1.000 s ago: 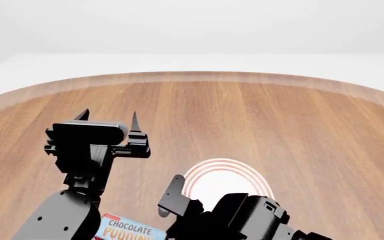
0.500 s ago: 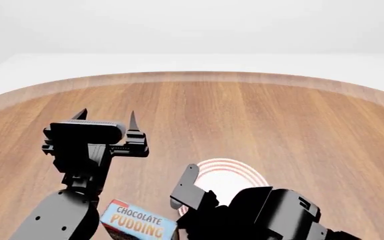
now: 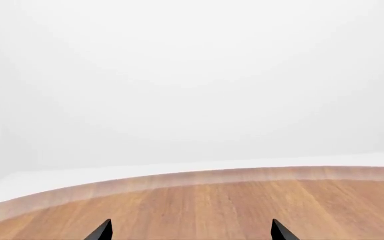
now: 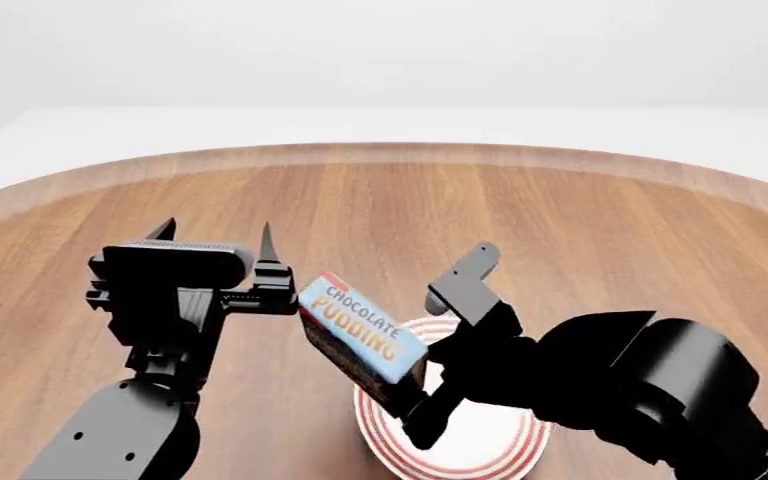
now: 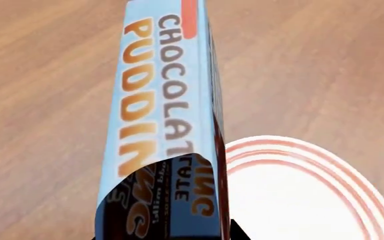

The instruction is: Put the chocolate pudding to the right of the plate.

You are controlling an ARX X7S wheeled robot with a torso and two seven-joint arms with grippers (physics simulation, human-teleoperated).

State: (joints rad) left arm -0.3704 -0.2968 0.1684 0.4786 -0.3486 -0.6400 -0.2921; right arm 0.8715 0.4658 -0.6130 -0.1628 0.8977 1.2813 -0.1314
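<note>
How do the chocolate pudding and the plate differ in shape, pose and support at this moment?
The chocolate pudding is a blue-topped rectangular carton; the plate is round and white with red rings. The pudding is tilted, the plate flat. The pudding is lifted in the right claw; the plate rests on the table.

Plate on wooden table

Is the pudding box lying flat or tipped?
Tipped: the chocolate pudding hangs slanted in the right claw, lifted above the plate.
</note>
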